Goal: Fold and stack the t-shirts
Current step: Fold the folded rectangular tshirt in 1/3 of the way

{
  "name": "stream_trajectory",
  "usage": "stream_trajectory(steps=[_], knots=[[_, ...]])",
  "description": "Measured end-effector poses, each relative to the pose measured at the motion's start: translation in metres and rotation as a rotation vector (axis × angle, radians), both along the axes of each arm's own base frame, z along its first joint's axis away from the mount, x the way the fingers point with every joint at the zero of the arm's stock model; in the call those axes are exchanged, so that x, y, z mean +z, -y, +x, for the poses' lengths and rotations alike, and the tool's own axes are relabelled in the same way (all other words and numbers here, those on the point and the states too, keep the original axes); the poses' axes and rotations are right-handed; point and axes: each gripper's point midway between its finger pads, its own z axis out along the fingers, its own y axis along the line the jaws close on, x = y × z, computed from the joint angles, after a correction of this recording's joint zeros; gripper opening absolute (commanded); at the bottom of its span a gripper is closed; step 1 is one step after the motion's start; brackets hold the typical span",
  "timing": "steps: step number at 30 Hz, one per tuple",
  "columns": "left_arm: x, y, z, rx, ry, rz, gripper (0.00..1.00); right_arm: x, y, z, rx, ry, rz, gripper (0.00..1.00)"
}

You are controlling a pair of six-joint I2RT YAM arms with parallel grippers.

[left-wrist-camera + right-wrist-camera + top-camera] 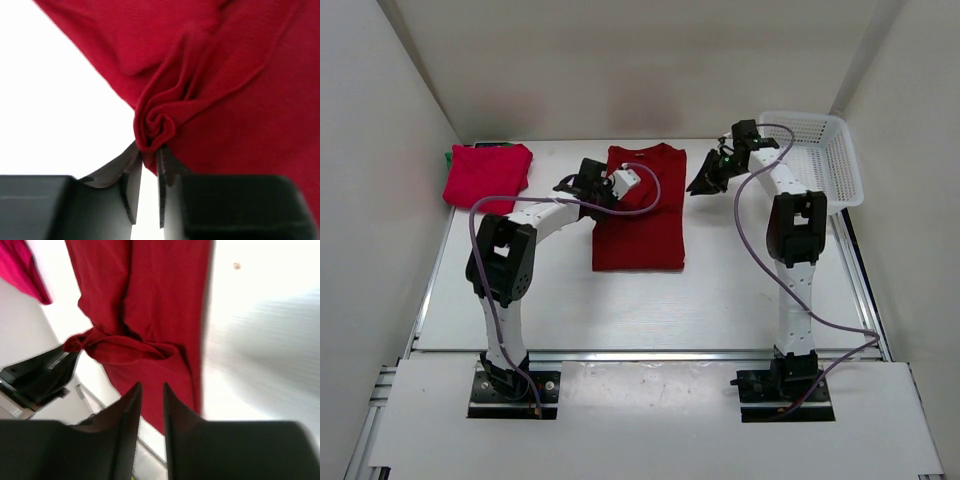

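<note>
Centrally, the dark red t-shirt [640, 215] lies as a long, soft folded rectangle on the white tabletop [740, 290]. The left gripper [148, 150] jaws stand slightly apart at a swirled bunch of its fabric; the right gripper [151, 386] jaws, narrowly parted, hold nothing.

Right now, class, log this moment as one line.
left fingers: narrow gap, bunched fabric at tips, grip unclear | right fingers: open, empty | centre red t-shirt: part-folded | folded red t-shirt: far-left
</note>
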Motion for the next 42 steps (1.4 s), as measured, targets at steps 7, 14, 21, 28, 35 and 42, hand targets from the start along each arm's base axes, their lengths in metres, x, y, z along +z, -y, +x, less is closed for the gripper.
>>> stream_trajectory(steps=[7,14,21,28,35,42], knots=[[0.007,-0.012,0.015,0.112,0.059,0.006,0.61,0.007,-0.001,-0.023,0.056,0.041,-0.077,0.00],[0.018,-0.025,0.034,0.196,0.092,0.004,0.60,0.000,-0.042,-0.051,0.166,0.030,-0.082,0.16],[0.036,-0.043,-0.002,0.079,0.042,-0.002,0.74,-0.018,-0.012,-0.099,0.158,-0.048,-0.150,0.48],[0.003,-0.012,-0.105,-0.066,-0.175,-0.019,0.75,-0.016,0.014,-0.156,0.133,-0.069,-0.179,0.53],[-0.016,-0.033,-0.120,0.163,-0.337,-0.176,0.75,-0.052,-0.002,-0.188,0.155,-0.129,-0.139,0.59],[-0.021,-0.027,-0.129,0.255,-0.413,-0.281,0.75,-0.062,-0.011,-0.181,0.144,-0.132,-0.120,0.58]])
